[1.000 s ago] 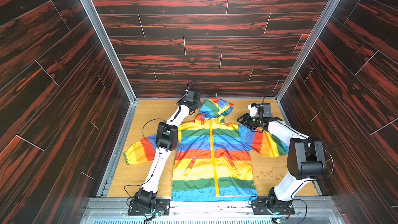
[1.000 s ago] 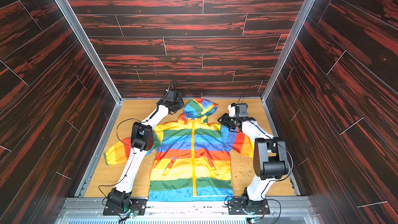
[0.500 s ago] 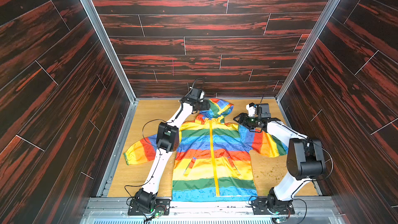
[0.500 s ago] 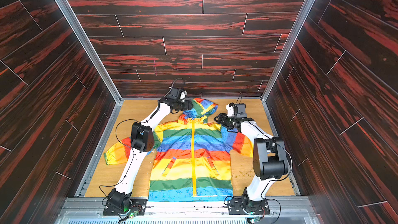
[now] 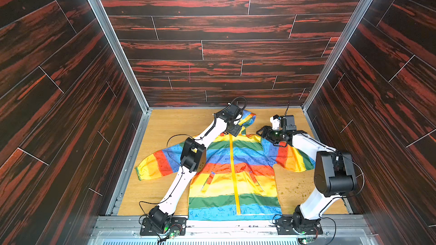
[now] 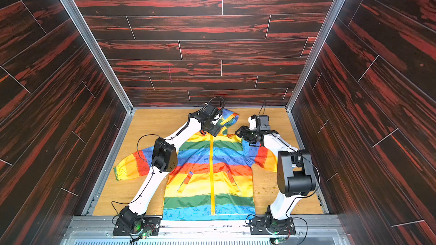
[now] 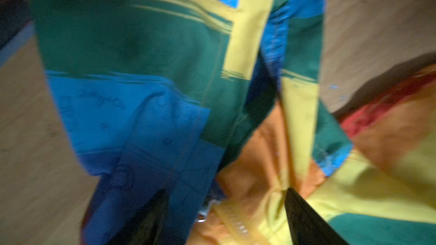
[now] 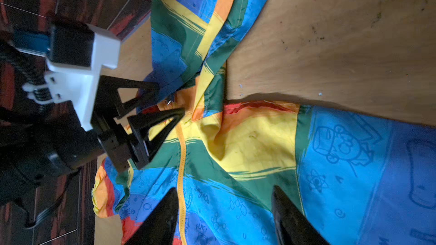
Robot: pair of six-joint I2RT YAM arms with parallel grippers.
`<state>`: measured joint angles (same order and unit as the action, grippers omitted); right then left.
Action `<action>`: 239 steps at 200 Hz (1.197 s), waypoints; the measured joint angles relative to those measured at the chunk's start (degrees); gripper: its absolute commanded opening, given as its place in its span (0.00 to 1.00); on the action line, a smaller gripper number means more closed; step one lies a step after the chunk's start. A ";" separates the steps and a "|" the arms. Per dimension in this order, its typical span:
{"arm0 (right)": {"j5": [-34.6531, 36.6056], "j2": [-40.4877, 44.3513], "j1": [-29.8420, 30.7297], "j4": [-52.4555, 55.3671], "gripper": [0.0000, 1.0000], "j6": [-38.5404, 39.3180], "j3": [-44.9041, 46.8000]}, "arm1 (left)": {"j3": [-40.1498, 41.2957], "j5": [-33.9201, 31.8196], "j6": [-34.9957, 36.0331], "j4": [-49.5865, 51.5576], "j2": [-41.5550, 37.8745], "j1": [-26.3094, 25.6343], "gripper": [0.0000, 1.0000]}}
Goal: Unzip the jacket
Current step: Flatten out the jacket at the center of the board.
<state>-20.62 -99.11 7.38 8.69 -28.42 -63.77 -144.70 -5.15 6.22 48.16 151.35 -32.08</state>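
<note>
The shiny rainbow-striped hooded jacket (image 5: 247, 161) is laid zipped on the wooden tabletop (image 5: 169, 123). The left hand (image 7: 226, 190), at the small metal zipper pull (image 8: 168, 101), and the right hand (image 8: 224, 187) are held wide, empty. The pull must be pinched next.

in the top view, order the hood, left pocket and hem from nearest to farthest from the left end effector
1. hood, right beside the left end effector, at the far end
2. left pocket, mid-body, left side
3. hem, at the near edge

Jacket (image 5: 231, 180) on table (image 5: 169, 123); left pincer (image 8: 168, 100) at collar (image 8: 188, 116), right pincer (image 8: 225, 188) over shoulder (image 5: 267, 148).
</note>
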 measured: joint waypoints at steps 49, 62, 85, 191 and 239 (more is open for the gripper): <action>0.22 0.00 0.00 0.44 0.63 0.04 0.42 | 0.00 -14.58 1.55 -0.31 0.00 1.07 0.77; 0.24 0.00 0.00 0.52 0.63 0.13 0.42 | 0.00 -16.37 1.88 -0.52 0.00 1.03 0.76; 0.24 0.00 0.00 0.76 0.63 0.33 0.42 | 0.00 -17.90 2.25 -0.87 0.00 0.92 0.75; 2.91 0.02 -0.50 2.54 0.62 2.14 0.42 | 7.23 -23.34 -7.78 -8.79 -3.52 1.73 0.24; 3.43 0.74 -2.64 3.32 0.61 2.54 0.57 | 7.82 -29.05 -14.71 -10.47 -4.50 3.02 0.00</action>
<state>-17.19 -98.37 4.73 12.01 -25.89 -63.20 -136.88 -34.20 -8.49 37.69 146.85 -29.06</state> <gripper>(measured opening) 0.615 0.050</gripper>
